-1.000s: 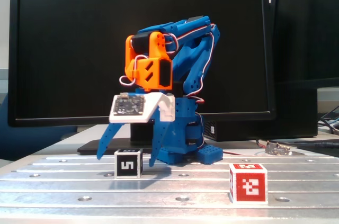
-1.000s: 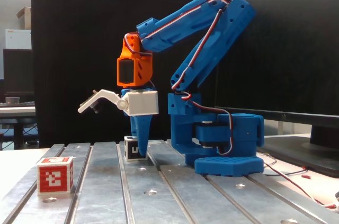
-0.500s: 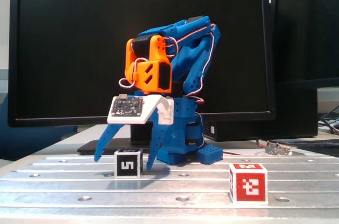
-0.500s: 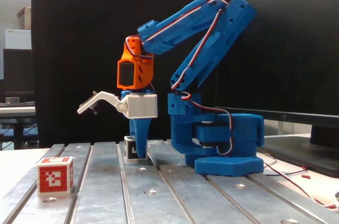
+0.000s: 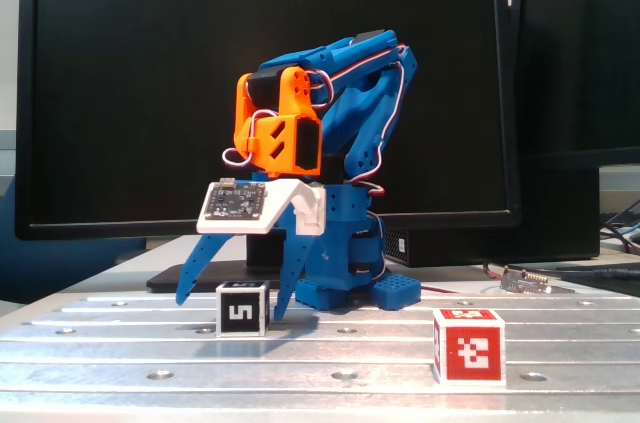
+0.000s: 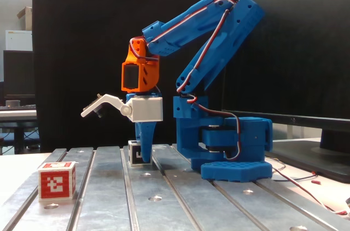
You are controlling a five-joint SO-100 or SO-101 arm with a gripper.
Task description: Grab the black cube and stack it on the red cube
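I see gripper (image 5: 238,298) pointing straight down, jaws spread wide, holding nothing. Black cube (image 5: 243,309) on table (image 5: 340,353) between fingertips, just in front of them in a fixed view; other side view shows finger overlapping cube (image 6: 138,153). Contact unclear. Red cube (image 5: 469,345) well apart, nearer camera. I judge small drop, then close.

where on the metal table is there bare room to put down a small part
In a fixed view, the grooved metal table is bare left of the black-faced white-edged cube, and between it and the red-faced white-edged cube. The front strip is also free. It is crowded around the black cube, where the blue gripper straddles it, and behind, at the blue arm base.
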